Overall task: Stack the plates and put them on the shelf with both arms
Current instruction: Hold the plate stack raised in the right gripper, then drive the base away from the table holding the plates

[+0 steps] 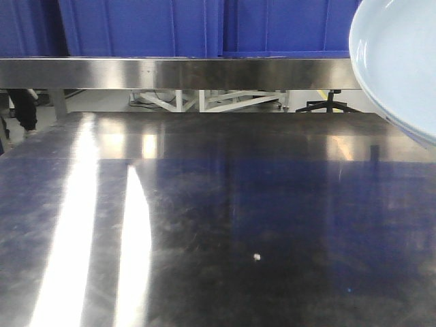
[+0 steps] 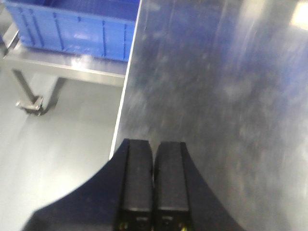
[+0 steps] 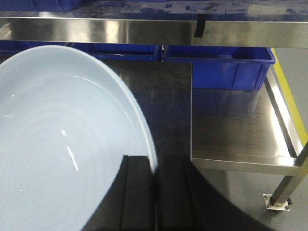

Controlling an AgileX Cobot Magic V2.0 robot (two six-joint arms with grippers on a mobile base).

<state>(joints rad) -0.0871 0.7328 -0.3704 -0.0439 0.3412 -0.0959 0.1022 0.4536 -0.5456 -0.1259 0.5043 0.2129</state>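
A pale blue-white plate (image 1: 402,65) hangs tilted in the air at the top right of the front view. In the right wrist view the plate (image 3: 62,144) fills the left half, and my right gripper (image 3: 155,168) is shut on its rim, one finger on each side. I cannot tell whether one plate or two are held. My left gripper (image 2: 154,163) is shut and empty, low over the left edge of the dark steel tabletop (image 2: 216,96). The stainless shelf rail (image 1: 177,73) runs across the back; it also shows in the right wrist view (image 3: 144,31).
Blue crates (image 1: 204,27) sit on the shelf above the rail. More blue crates (image 3: 226,65) stand on a lower steel tier (image 3: 236,125) to the right, and another crate (image 2: 72,26) on a tier to the left. A small pale speck (image 1: 257,257) lies on the tabletop (image 1: 204,218).
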